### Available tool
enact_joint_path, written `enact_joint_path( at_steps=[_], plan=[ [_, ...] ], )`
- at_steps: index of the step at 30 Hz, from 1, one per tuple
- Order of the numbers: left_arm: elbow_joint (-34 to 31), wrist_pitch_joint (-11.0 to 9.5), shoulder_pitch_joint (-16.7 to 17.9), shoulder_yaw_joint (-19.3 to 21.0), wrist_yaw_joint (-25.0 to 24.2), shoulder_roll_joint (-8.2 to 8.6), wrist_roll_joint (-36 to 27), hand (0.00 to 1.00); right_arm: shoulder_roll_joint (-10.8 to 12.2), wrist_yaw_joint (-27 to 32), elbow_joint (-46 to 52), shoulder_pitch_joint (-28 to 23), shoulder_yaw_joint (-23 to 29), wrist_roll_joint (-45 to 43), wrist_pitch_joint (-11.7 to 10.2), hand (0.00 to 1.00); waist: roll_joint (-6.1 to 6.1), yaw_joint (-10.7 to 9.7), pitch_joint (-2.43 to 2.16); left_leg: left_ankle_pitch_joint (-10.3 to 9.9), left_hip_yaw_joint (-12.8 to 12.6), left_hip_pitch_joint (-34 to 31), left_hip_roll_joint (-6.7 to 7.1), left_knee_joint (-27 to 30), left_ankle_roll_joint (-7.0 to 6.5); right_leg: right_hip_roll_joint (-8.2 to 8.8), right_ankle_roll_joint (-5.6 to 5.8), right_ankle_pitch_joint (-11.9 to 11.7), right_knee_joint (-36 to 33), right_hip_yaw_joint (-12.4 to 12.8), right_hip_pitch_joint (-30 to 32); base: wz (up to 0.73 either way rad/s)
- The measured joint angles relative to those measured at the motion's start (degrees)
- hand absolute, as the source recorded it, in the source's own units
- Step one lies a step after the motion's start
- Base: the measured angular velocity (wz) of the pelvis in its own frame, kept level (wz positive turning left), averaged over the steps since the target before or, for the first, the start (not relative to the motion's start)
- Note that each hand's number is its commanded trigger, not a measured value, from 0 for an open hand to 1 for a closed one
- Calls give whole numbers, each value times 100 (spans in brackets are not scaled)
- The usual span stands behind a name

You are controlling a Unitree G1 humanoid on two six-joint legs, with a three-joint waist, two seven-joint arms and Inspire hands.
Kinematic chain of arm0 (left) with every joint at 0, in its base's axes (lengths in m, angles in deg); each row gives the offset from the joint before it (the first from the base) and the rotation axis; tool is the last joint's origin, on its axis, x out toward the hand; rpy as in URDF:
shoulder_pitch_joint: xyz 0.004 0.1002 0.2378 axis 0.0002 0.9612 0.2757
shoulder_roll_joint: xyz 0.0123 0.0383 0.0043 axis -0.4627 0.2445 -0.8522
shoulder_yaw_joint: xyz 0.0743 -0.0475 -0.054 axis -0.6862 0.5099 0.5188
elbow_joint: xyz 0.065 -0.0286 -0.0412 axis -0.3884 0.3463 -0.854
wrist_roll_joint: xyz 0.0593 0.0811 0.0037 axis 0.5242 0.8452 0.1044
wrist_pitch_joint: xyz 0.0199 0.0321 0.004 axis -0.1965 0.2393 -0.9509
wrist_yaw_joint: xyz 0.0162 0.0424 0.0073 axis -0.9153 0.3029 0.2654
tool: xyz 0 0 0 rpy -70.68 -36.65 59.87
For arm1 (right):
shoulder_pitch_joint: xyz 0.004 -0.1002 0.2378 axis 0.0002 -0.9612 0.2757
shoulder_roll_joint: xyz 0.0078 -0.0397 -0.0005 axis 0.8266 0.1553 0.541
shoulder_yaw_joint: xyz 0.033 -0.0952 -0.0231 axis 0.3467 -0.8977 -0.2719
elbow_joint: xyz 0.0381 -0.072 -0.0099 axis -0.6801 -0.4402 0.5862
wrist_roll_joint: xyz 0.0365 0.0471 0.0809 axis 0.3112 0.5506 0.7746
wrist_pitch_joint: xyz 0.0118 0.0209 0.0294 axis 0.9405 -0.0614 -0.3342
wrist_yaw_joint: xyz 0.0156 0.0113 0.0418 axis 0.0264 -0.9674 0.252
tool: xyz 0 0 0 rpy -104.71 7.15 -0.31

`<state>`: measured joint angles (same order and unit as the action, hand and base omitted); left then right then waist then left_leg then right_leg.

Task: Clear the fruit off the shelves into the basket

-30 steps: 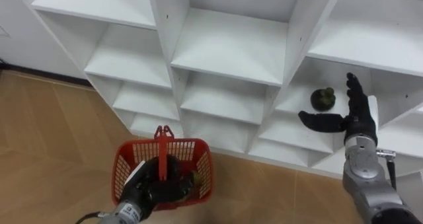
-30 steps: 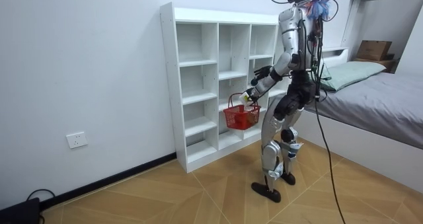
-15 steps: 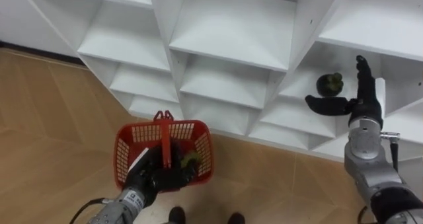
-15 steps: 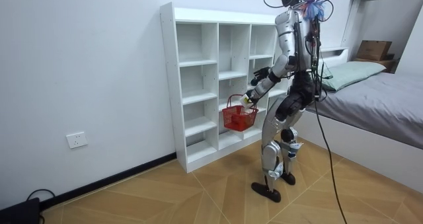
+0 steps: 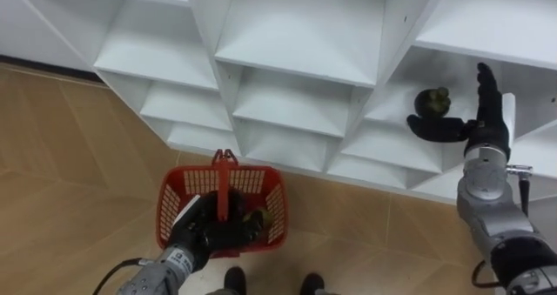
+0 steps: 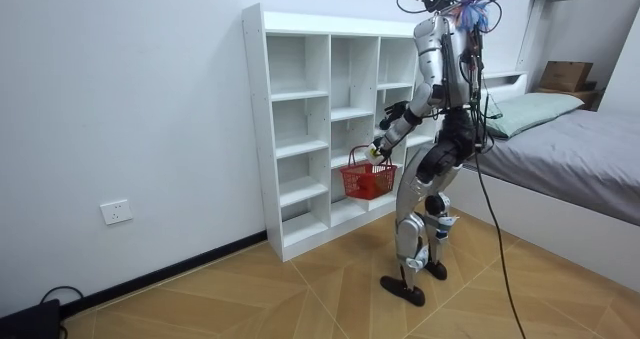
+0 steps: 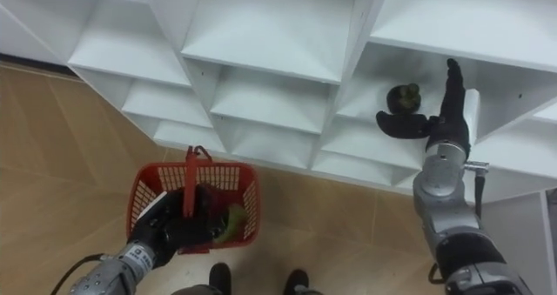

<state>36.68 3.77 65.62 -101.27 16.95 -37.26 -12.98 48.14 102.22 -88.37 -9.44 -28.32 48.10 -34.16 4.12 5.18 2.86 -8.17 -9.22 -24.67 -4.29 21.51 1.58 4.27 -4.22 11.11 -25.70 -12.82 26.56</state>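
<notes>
A dark green fruit point(image 5: 432, 101) sits on a shelf of the white closet point(image 5: 296, 60), in the right-hand column. My right hand point(image 5: 477, 125) is open just to its right, fingers straight up and thumb stretched out below the fruit; whether it touches the fruit I cannot tell. Low on the left, my left hand point(image 5: 204, 234) is shut on the upright handle of a red basket point(image 5: 174, 204). A greenish fruit point(image 5: 255, 218) lies inside the basket. In the room view I stand facing the closet point(image 6: 300, 129) with the basket point(image 6: 365, 179) held in front of it.
The other closet compartments point(image 7: 261, 34) in view hold nothing. Wooden floor point(image 5: 70, 173) lies below the basket. A bed point(image 6: 570, 149) stands close behind me at the room view's right.
The camera has tipped downward, so the shelves ride higher in the picture. My right hand has edged closer to the dark green fruit. The basket stays in my left hand.
</notes>
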Motion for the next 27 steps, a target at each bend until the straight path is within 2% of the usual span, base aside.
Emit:
enact_joint_path(
  at_steps=[19, 27],
  plan=[
    [7, 5, -135, 7, 34, 16, -25, 100, -31, 13, -1, 27, 0, 80, 18, 0, -14, -7, 8, 0, -33, -204, 4, 28, 0, -4, -7, 9, -105, 95, 273, -1],
    [46, 7, -163, 16, 41, 117, -59, 100, -31, 47, 2, 92, 1, -139, 20, 0, -15, -10, 8, 0, -30, -198, 6, 25, 0, 11, -10, 11, -105, 62, 257, 0]
  ],
)
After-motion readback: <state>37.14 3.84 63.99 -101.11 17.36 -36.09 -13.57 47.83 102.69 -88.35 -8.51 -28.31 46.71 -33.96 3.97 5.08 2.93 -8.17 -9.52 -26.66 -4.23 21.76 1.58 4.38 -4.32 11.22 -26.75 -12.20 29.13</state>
